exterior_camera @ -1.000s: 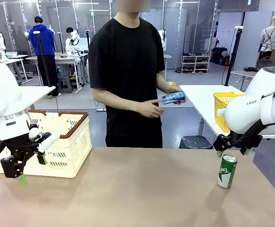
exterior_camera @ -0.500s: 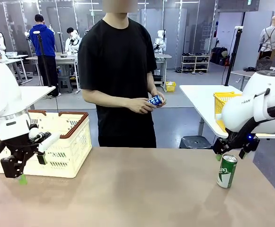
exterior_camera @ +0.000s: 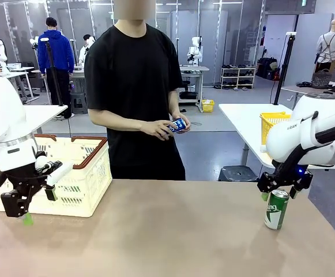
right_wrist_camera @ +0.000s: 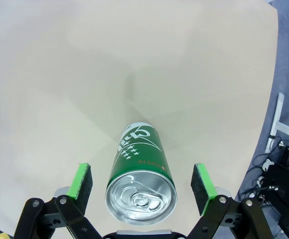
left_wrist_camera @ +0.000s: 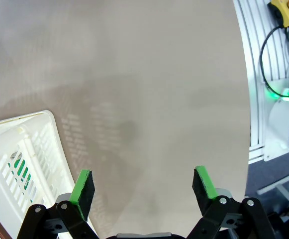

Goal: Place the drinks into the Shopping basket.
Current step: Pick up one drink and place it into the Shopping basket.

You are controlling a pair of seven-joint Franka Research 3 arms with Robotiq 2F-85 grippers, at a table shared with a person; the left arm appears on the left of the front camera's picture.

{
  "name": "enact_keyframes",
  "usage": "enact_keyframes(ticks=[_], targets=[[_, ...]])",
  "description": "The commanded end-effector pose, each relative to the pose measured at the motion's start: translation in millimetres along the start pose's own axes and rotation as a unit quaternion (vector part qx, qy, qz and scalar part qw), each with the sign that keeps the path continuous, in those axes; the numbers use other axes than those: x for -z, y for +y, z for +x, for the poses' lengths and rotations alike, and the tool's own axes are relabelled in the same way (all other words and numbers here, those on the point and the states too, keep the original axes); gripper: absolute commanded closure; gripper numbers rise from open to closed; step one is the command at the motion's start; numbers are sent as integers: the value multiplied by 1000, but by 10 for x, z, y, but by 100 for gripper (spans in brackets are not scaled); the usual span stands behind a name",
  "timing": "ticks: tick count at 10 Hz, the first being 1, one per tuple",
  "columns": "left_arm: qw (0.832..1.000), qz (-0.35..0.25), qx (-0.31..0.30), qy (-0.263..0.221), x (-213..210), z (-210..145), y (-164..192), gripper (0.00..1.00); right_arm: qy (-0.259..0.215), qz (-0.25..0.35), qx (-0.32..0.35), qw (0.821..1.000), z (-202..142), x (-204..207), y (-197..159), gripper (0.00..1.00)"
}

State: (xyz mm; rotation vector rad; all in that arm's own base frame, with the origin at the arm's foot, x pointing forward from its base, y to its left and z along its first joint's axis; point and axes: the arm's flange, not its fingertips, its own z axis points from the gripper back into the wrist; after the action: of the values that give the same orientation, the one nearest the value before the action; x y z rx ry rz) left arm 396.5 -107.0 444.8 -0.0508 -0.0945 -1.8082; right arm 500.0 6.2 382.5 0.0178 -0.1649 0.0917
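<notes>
A green can (exterior_camera: 277, 209) stands upright on the tan table at the right. My right gripper (exterior_camera: 278, 189) hovers open just over its top. In the right wrist view the green can (right_wrist_camera: 140, 174) sits between the spread fingers of the right gripper (right_wrist_camera: 142, 181), and neither pad touches it. A person across the table holds a blue can (exterior_camera: 177, 125) in both hands at waist height. The cream Shopping basket (exterior_camera: 75, 173) with its brown-red rim rests at the table's left. Beside its near corner my left gripper (exterior_camera: 39, 206) hangs open and empty; the left wrist view shows the left gripper (left_wrist_camera: 144, 191) over bare tabletop by the basket (left_wrist_camera: 20, 159).
A yellow mesh basket (exterior_camera: 274, 124) sits on a white side table behind the right arm. The table's right edge (right_wrist_camera: 263, 114) runs close to the green can. Open tabletop (exterior_camera: 173, 231) lies between basket and can.
My right gripper has moved straight down, closer over the green can. The person has stepped to the picture's left, bringing the blue can in to both hands. The left arm is still.
</notes>
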Motion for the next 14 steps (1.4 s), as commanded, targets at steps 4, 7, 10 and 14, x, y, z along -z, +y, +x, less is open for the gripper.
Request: enact_keyframes(ticks=[4, 7, 10, 14], targets=[[1000, 3, -7, 2, -24, 30, -9, 0, 15, 5, -3, 1000, 72, 10, -54, 24], [1000, 3, -7, 2, -24, 30, -9, 0, 22, 11, -4, 1000, 55, 4, -21, 52], [1000, 3, -7, 2, -24, 30, -9, 0, 30, 9, -2, 1000, 46, 33, 14, 82], [1000, 3, -7, 2, -24, 30, -9, 0, 1, -17, 42, 999, -32, -259, 389, 91]])
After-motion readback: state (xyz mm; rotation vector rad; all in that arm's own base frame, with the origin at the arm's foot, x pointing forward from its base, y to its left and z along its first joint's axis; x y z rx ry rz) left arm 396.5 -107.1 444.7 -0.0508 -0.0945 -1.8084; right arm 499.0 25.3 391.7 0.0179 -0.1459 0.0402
